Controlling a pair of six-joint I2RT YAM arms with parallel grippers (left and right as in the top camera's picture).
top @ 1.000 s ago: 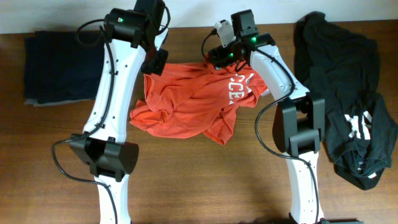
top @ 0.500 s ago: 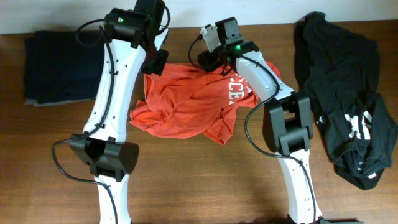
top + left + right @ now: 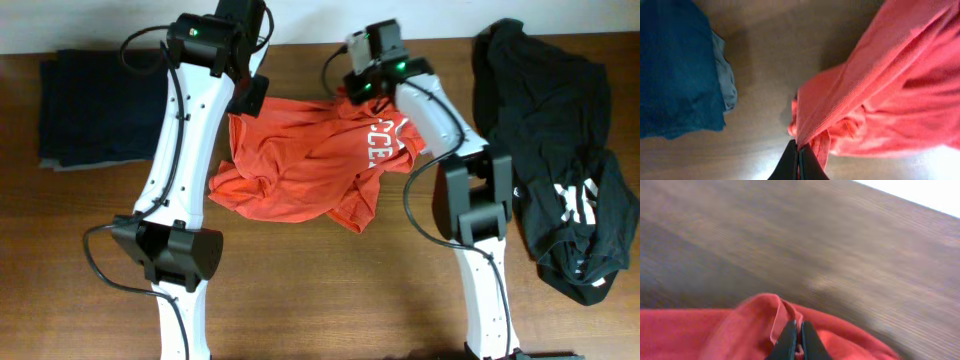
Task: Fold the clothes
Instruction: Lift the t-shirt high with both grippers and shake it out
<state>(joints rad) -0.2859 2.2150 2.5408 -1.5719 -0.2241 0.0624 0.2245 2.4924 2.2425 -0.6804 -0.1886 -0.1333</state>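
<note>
Now, both jaws pinching orange shirt (image 3: 300, 165), folded navy cloth (image 3: 85, 110) well left, black garment (image 3: 560, 150) heaped right.

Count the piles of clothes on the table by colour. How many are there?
orange shirt: 1
dark blue folded pile: 1
black heap: 1 (I cannot tell if it is more than one garment)
Total: 3
</note>
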